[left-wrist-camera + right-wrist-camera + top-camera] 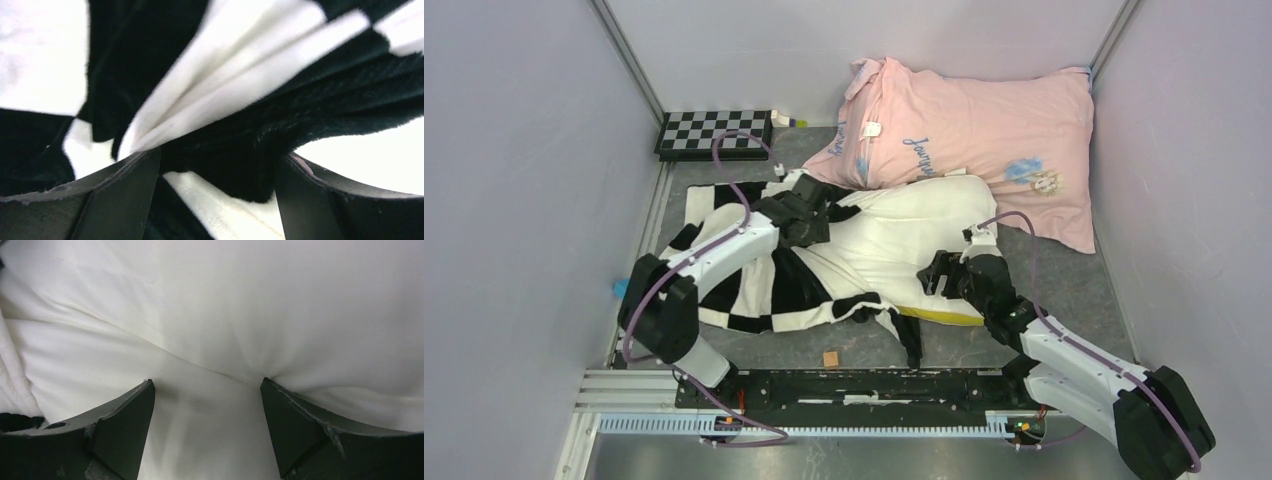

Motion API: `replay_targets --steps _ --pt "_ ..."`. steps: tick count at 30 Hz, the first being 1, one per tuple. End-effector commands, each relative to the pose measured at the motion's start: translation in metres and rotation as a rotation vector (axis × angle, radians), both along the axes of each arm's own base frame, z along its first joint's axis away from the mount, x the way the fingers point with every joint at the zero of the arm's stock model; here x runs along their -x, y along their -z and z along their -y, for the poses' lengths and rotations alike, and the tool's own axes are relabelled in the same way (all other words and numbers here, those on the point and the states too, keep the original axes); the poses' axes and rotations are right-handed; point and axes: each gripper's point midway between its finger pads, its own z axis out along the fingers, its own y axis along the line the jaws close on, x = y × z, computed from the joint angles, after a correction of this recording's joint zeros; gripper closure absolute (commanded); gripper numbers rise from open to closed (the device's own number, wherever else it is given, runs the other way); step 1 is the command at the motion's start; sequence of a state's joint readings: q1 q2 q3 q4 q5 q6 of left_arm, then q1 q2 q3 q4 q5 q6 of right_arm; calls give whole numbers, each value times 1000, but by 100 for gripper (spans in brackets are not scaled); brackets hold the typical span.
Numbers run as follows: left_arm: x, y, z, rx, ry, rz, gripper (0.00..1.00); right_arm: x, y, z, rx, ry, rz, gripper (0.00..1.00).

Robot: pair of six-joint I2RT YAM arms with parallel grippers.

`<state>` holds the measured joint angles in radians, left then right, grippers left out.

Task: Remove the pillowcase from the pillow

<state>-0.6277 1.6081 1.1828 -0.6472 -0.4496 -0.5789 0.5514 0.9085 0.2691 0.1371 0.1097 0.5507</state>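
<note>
The black-and-white checker pillowcase [742, 292] lies bunched over the left half of the white pillow [894, 235], whose yellow trim [939, 316] shows at the near edge. My left gripper [802, 222] sits at the pillowcase's gathered edge on top of the pillow. In the left wrist view it [217, 162] is open, with a thick black fold of the pillowcase [235, 100] between the jaws. My right gripper [939, 272] is open with its fingertips pressed into the bare pillow, and the right wrist view [207, 382] shows only white pillow fabric [215, 305] between them.
A bigger pink pillow [984, 130] leans at the back right, touching the white pillow. A small rigid checkerboard plate [714, 131] stands at the back left. A small brown block [831, 358] lies near the front rail [854, 386]. Grey walls close in on three sides.
</note>
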Motion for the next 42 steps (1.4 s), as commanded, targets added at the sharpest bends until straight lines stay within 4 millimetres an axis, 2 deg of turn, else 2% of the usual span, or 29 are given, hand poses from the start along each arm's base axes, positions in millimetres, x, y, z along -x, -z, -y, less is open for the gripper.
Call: replay_targets --steps 1,7,9,12,15,18,22,25,27,31,34,42 --pt "9 -1 -59 -50 -151 27 13 20 48 55 176 160 -175 15" --pt "12 1 -80 82 -205 61 13 9 25 62 195 188 -111 14" --pt "12 6 -70 191 -175 63 14 4 14 53 188 130 -75 11" --pt "13 10 -34 378 -60 69 17 0 -7 31 163 1 -36 5" --pt "21 14 -6 517 51 56 19 -7 -42 15 150 -95 22 2" --pt "27 17 -1 550 82 57 19 -11 -79 1 135 -170 91 2" --pt "36 23 3 610 95 74 20 -8 -111 -25 72 -267 153 2" --pt "45 29 6 643 107 72 21 -7 -108 -49 22 -326 148 2" --pt "47 29 5 643 106 75 21 -7 -94 -59 -3 -345 108 2" --pt "52 28 1 638 103 86 21 -7 -57 -59 12 -320 3 3" --pt "54 26 0 641 105 99 21 3 -45 -55 44 -352 -16 2" --pt "54 22 6 684 149 166 24 42 -56 -41 193 -510 52 2"
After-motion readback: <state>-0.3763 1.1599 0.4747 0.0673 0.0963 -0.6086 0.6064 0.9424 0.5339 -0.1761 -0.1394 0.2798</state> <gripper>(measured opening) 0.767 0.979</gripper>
